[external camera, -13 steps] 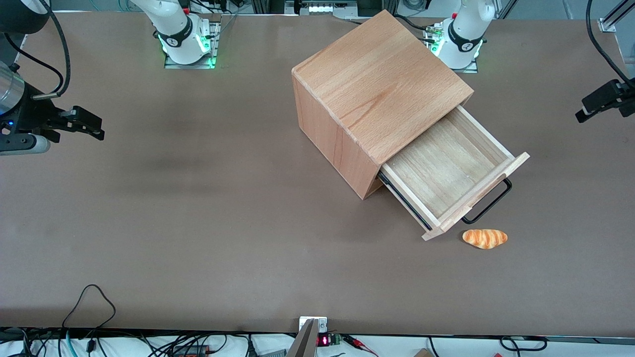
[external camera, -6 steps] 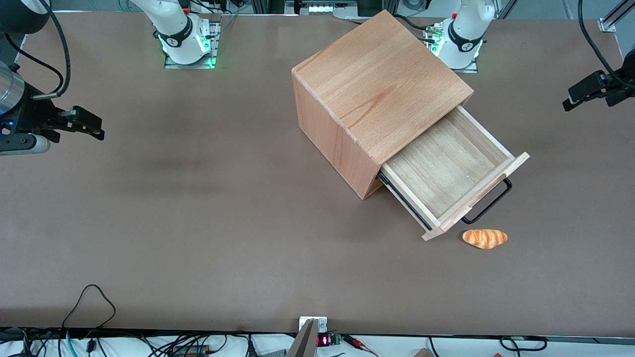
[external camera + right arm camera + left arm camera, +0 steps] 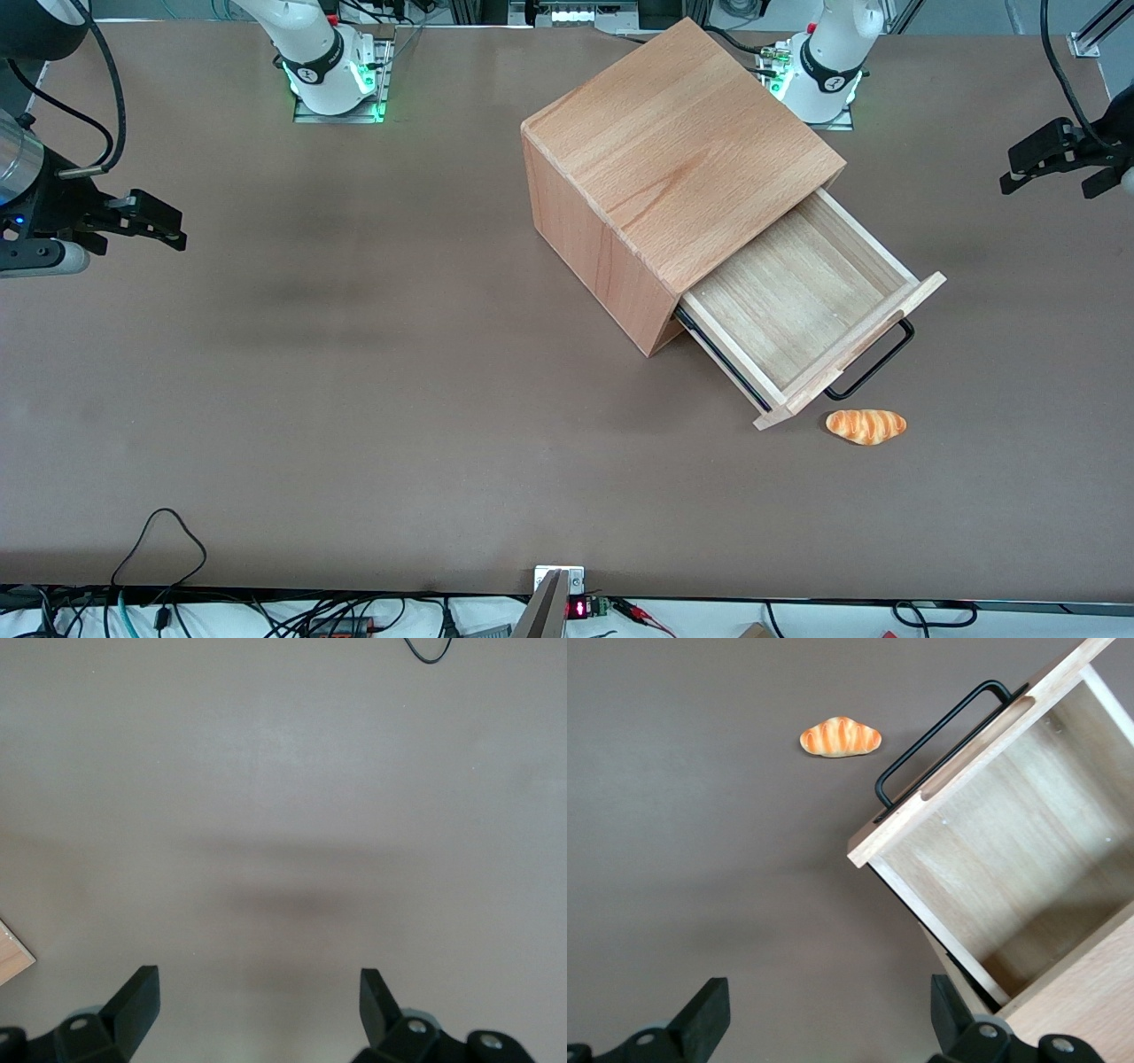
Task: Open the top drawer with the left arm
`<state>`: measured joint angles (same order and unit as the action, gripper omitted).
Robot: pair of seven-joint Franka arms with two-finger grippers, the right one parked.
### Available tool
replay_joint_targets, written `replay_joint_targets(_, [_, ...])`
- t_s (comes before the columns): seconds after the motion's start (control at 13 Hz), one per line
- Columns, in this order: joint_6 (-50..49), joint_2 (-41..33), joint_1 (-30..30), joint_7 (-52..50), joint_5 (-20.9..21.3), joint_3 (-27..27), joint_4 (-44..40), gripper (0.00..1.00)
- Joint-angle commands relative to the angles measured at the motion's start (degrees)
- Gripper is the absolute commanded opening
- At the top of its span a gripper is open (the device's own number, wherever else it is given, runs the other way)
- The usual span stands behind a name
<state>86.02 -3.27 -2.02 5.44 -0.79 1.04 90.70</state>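
The front view looks steeply down from high above the worktop (image 3: 354,399), taking in its full width. The left wrist view looks down between the open fingers of the left arm's end effector (image 3: 824,1028), much closer, and shares with the front view the top drawer (image 3: 797,306) and the bread roll (image 3: 866,426). The right wrist view looks down on bare worktop.
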Motion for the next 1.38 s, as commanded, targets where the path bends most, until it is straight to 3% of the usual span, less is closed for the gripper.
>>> replay_joint_targets(0.0, [1.08, -0.25, 2.11, 0.63, 1.84, 0.54, 1.06, 1.0])
replay_joint_targets(1.31, [1.34, 2.65, 1.59, -1.67, 1.76, 0.63, -2.1, 1.0])
